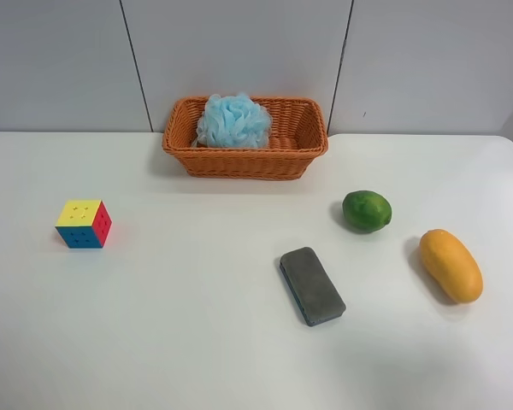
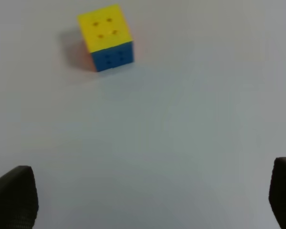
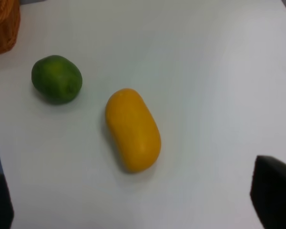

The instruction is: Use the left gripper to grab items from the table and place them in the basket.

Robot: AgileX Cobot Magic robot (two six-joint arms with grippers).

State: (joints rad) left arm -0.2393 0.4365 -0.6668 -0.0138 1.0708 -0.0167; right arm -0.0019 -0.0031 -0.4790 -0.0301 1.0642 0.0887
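Wicker basket (image 1: 299, 154) holding blue pouf (image 1: 233, 120) | cube (image 2: 106, 37) on worktop (image 1: 197, 325) ahead of left gripper (image 2: 145, 200), jaws spread, empty | right gripper (image 3: 138, 200) jaws spread near mango (image 3: 132, 129)

basket (image 3: 2, 26) cropped in right wrist view, both claws' fingertips (image 2: 14, 200) cropped

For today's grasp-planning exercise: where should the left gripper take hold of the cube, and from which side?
Probably from above, closing on two opposite vertical faces of the cube. It sits flat on the table, yellow face up, nothing beside it. The left gripper is open.
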